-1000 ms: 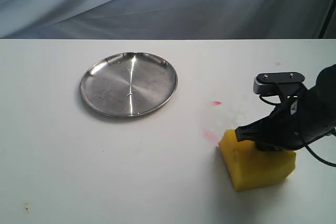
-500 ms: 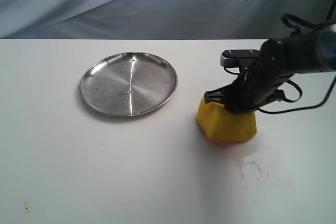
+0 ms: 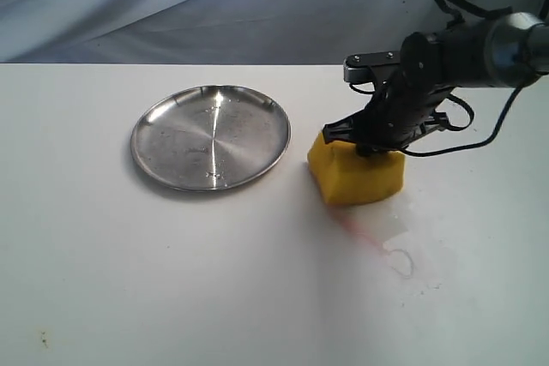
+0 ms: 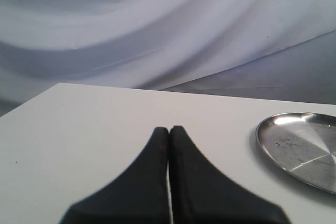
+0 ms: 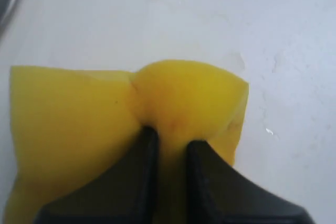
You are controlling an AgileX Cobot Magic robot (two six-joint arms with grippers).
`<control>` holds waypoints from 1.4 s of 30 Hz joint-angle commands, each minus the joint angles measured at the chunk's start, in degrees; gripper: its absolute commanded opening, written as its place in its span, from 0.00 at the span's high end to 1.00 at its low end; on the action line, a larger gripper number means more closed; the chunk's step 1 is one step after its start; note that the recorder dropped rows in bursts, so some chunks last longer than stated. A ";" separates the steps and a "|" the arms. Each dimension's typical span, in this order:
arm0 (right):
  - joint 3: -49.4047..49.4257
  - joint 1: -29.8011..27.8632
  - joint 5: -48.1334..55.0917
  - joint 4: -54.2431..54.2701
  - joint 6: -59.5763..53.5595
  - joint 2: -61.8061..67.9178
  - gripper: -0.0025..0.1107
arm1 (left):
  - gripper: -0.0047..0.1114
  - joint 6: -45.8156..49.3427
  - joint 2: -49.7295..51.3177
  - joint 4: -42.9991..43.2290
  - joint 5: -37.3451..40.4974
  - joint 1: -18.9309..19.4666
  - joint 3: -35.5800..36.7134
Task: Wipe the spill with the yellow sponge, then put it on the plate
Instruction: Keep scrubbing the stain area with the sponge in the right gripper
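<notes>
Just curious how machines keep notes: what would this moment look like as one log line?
right pincer: shut on yellow sponge | sponge: on table beside plate, not touching | left pincer: shut, holding nothing

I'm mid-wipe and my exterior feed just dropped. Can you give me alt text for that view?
The right arm's jaws pinch the yellow sponge, which rests on the white table just right of the silver plate without touching it. A faint pink streak and a wet smear lie in front of the sponge.

no readable text, no labels, no numbers anywhere
</notes>
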 commanded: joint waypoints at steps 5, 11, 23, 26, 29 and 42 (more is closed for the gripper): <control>20.78 0.08 -2.52 -2.41 3.36 -11.68 0.87 | 0.96 -0.05 -0.20 0.03 -0.28 -0.29 0.30; 34.63 0.08 -7.03 -2.00 4.97 -22.22 0.87 | 0.96 -0.32 -0.20 0.03 -0.28 -0.29 0.30; 42.27 0.08 -20.40 2.83 5.64 -26.74 0.87 | 0.96 -0.07 -0.20 0.03 -0.28 -0.29 0.30; 38.27 0.08 -20.32 3.00 5.64 -22.04 0.87 | 0.96 -0.07 -0.20 0.03 -0.28 -0.29 0.30; 34.07 0.75 -20.34 3.00 5.64 -16.70 0.87 | 0.96 -0.07 -0.20 0.03 -0.28 -0.29 0.30; 15.59 7.07 -11.23 2.89 5.48 -3.90 0.87 | 0.96 -0.19 -0.20 0.03 -0.28 -0.29 0.30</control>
